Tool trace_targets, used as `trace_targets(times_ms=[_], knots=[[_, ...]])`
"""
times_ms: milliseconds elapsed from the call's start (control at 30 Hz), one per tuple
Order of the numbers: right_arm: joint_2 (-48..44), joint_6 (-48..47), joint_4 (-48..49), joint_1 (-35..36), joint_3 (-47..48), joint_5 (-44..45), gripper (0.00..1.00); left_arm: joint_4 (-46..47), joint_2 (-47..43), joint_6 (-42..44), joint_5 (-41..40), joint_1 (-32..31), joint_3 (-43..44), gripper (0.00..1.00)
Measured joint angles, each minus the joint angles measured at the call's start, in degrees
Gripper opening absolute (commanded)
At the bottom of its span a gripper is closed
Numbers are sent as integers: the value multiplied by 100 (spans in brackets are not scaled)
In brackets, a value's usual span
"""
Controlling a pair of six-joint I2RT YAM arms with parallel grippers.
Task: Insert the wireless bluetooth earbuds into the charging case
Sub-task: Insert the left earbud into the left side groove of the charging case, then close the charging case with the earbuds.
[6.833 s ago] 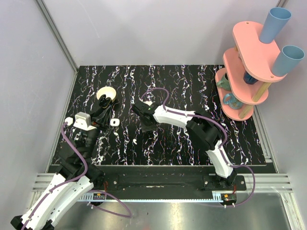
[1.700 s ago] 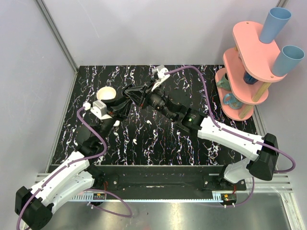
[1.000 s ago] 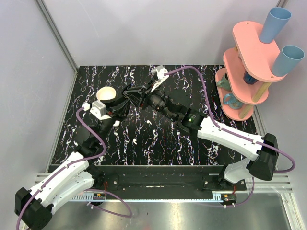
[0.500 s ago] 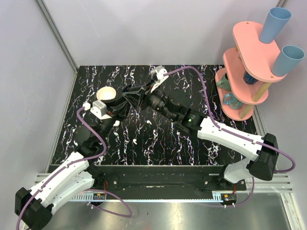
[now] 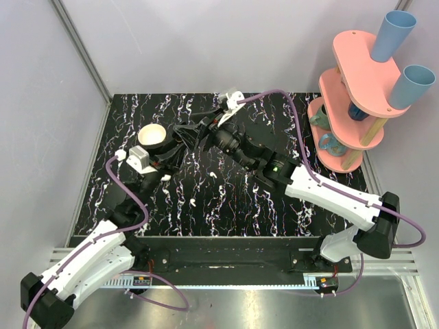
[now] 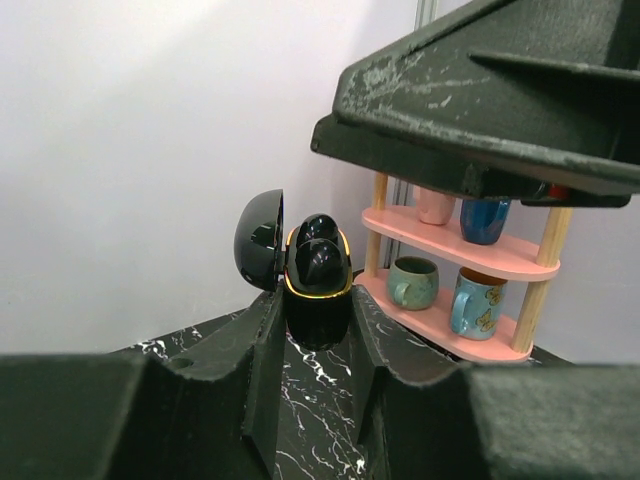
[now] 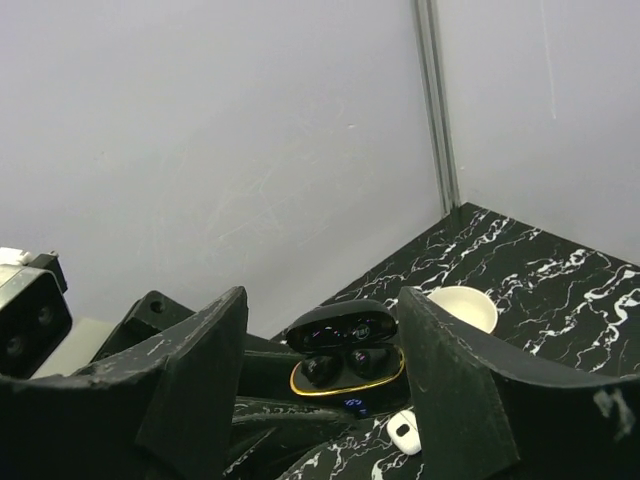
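Between the parted fingers (image 7: 190,370) of the right gripper (image 7: 322,300), low at centre frame, an open gold-rimmed black charging case (image 7: 340,326) holds two dark earbuds (image 7: 322,366), with a cream round dish (image 7: 460,305) behind it to the right.

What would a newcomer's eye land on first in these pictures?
Probably the open, glossy black charging case with its gold rim, clamped in the left gripper well above the marbled table, two black earbuds seated inside. The right gripper faces it, jaws open and empty. A pink tiered stand with blue cups and mugs rises at the far right.
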Motion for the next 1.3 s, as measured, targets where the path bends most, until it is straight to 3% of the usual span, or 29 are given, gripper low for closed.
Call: trace_targets(times_ms=[200,300,500,600,833,1300], knots=[[-111,-138,-37,0,0,199,71,-63,-118,24,0,2,-81,0],[-168,-173,-111,0,2,472,80,-162,-157,46,2,0,-83,0],[-177,-195,-671,-76,83,1362,87,-365,-181,125,24,0,-133,0],[-199,-4,-1012,-358,83,1558,99,-483,-210,149,37,2,-133,0],[-490,699,-1491,-1279,-87,1574,100,-627,-273,146,105,2,-140,0],[-201,1099,-2898,-1720,505,481,100,-1738,-214,929,855,0,140,0]])
